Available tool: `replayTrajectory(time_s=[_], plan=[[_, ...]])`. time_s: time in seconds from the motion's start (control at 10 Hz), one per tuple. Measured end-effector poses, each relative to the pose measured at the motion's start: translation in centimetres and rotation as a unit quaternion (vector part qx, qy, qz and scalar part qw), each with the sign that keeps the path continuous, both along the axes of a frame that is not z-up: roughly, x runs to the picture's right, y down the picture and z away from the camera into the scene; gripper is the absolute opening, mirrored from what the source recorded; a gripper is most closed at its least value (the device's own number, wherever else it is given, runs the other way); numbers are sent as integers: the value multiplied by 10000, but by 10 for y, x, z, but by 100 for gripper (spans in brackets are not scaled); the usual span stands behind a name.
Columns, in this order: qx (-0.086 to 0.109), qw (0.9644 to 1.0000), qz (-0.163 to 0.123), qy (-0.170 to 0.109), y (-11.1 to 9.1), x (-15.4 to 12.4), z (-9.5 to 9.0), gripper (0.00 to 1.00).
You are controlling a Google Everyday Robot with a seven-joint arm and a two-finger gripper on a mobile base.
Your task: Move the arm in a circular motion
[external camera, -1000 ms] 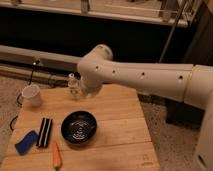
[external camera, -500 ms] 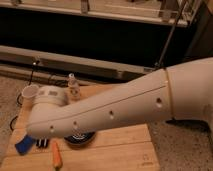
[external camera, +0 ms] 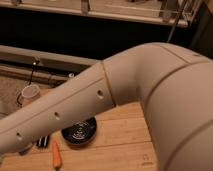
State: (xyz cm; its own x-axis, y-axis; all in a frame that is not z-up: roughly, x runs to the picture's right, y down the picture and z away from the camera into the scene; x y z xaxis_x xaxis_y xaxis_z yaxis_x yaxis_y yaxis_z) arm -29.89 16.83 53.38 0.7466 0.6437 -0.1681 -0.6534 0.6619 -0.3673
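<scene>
Cream-white and smooth, the arm (external camera: 125, 95) fills most of the camera view, sweeping from the lower left across to a bulky rounded joint at the right, high above the wooden table (external camera: 125, 135); it looks stiff, heavy and rigid, and since the task is to move the arm itself, there is nothing on it to take hold of. Beneath it sit a black bowl (external camera: 80, 134), a white cup (external camera: 30, 93) at the far left edge, and an orange carrot-like piece (external camera: 56, 154). The gripper is out of view past the lower left, so I cannot tell how its jaws stand.
</scene>
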Motion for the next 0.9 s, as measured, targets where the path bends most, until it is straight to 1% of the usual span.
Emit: replayTrajectory(time_s=[0.1,0.2,0.3,0.4,0.5,0.6,0.7,0.8,0.9], plan=[[13,9998,30,-218,-28,-27,11,38],[61,9990,141,-415,-66,-46,32,38],[154,9978,335,-548,-114,-52,64,38],[300,9959,605,-596,-168,-43,103,38],[419,9934,878,-614,-211,-27,134,38],[539,9897,1197,-573,-251,0,165,38],[632,9852,1513,-497,-281,30,189,38],[689,9781,1926,-376,-307,69,213,38],[681,9725,2212,-276,-317,95,224,38]])
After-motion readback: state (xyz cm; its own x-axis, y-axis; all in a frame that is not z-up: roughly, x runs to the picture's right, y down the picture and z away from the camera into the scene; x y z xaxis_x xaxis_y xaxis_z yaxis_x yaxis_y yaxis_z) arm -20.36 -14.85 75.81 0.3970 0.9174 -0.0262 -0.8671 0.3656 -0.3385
